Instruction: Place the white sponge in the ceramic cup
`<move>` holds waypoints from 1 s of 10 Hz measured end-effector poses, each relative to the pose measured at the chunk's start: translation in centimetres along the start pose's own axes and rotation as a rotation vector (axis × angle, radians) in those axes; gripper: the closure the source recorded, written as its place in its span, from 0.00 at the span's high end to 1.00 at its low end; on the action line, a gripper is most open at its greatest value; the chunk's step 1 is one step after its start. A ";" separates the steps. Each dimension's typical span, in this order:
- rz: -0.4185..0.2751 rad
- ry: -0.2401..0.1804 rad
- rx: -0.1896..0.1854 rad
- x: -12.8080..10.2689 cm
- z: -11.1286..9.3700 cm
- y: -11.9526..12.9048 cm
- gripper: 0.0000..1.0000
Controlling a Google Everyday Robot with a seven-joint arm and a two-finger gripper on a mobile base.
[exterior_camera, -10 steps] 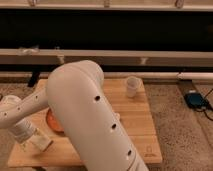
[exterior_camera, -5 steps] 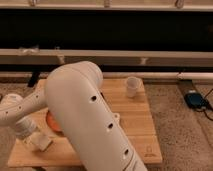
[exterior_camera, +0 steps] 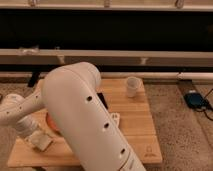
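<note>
The white sponge is a small beige pad lying on the wooden board at its front left corner. My gripper is low at the left, right at the sponge and seemingly touching it from the left. The ceramic cup is a small white cylinder standing upright at the board's far right, well away from the sponge. My thick white arm crosses the middle of the view and hides much of the board.
An orange bowl sits just right of the sponge, mostly hidden by the arm. A black object and a small white item lie mid-board. A blue device lies on the floor at right. A dark wall with a rail runs behind.
The forearm and gripper have shifted very slightly at the sponge. The sponge, cup and bowl stay where they were.
</note>
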 end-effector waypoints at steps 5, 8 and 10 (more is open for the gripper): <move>0.000 0.027 0.025 0.0 1.4 -1.2 0.65; -0.017 0.049 0.026 0.3 2.1 -1.0 0.51; -0.027 0.049 0.018 0.6 1.6 -0.9 0.30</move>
